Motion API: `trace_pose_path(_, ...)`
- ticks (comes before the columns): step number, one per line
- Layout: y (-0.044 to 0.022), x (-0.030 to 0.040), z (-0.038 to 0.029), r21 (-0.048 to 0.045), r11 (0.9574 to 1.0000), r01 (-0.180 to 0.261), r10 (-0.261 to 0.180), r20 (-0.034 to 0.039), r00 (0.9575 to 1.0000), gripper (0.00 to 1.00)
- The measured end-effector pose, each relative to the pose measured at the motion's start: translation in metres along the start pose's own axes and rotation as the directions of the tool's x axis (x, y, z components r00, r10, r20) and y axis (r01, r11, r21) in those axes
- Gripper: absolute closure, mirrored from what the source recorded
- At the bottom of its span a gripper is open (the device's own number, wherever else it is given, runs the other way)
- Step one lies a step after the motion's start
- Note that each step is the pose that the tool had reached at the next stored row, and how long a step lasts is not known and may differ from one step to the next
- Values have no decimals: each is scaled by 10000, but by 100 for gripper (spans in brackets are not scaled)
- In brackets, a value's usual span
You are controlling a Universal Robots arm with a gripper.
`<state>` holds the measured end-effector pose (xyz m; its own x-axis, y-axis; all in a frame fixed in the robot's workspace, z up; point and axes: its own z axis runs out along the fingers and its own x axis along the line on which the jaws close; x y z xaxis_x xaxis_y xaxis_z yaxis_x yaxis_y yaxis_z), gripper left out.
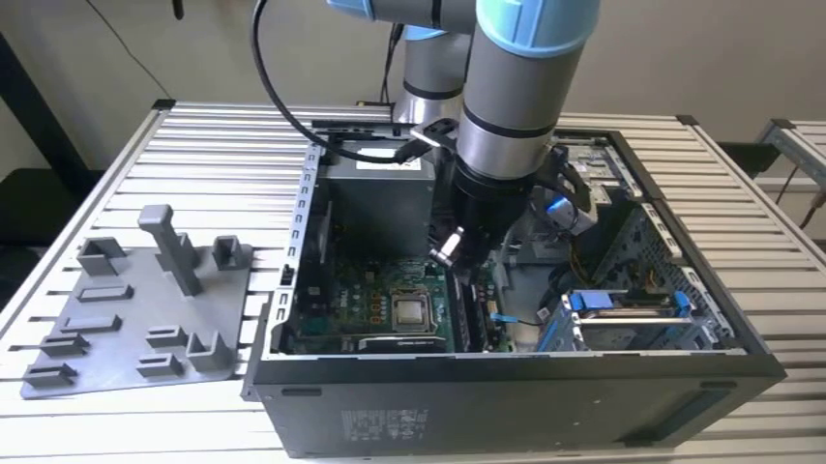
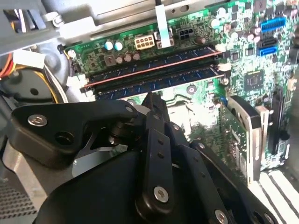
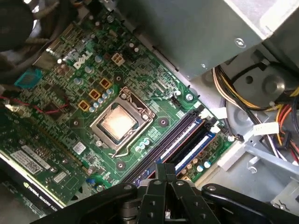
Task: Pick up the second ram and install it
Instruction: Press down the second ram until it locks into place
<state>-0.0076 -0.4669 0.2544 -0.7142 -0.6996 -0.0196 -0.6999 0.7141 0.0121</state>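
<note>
Sitting slotted below claw (image 2: 150, 100): second ram (image 2: 154, 63)

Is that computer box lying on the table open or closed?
Open. The computer case has no cover on its upward side, so the motherboard shows inside, and the end effector reaches down into it.

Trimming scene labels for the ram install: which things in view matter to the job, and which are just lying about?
Job:
end effector, shut, at the memory slots
motherboard
second ram: can't single it out

Lying about:
grey holder tray
CPU socket
power cables
blue drive bracket
</note>
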Motion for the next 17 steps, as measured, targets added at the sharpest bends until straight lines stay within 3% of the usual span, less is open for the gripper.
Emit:
trace_pose_path(4,0,0,1,-5,9981,620,-620,-2,9981,89)
trace_pose_path(9,1,1,3,-15,9922,1248,-1248,-3,9922,89)
trace_pose_path(17,4,4,4,-32,9742,2256,-2256,-11,9742,89)
